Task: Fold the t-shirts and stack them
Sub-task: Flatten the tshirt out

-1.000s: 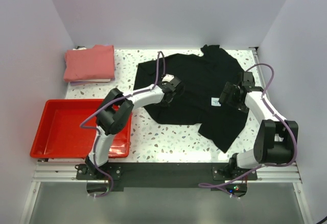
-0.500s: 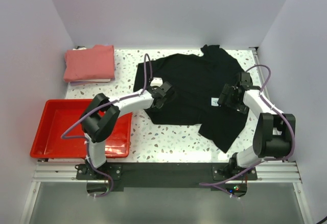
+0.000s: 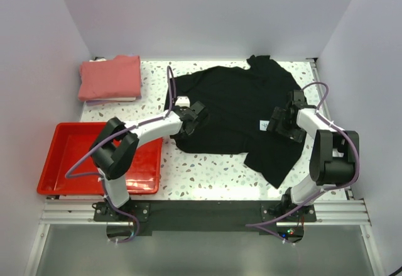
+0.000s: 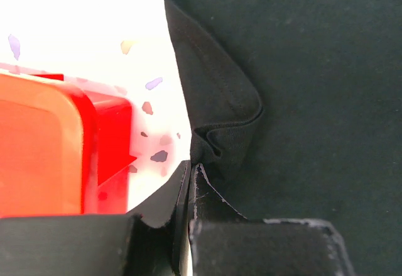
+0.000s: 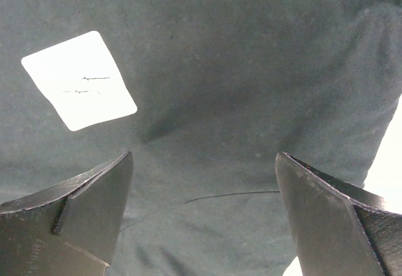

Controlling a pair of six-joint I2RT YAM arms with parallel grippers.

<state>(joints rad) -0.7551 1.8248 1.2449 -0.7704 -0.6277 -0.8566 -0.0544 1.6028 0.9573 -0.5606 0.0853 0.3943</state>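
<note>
Far left, back corner: the pink shirt (image 3: 110, 78) lies folded into a rectangle, well apart from the work. We take it as the base of the stack, so it needs no handling at this step. Nearer, the red tray (image 3: 75, 156) sits at the left front. In the wrist view its corner lies just beside the left gripper (image 4: 190, 168), and it plays no part in the job. The left gripper's jaws are pressed together with no gap. A puckered fold at the left hem of the black shirt (image 3: 242, 97) bunches right at the tips, so we read this as a pinch on the hem. Likely reason: holding that edge lets the arm drag or lift the side of the cloth to flatten or fold it. The black shirt lies spread over the middle and right of the table (image 3: 207, 169), unfolded and wrinkled, one part trailing toward the near right edge. Its white label (image 5: 78, 80) faces up, right of centre. The right gripper (image 5: 204, 163) hangs over the cloth just beside the label, jaws at full spread with nothing between them. Whether its tips touch the fabric we cannot tell. We judge it is poised to take a second hold so that both arms share the fold. The black shirt is not yet folded and not yet stacked.
</note>
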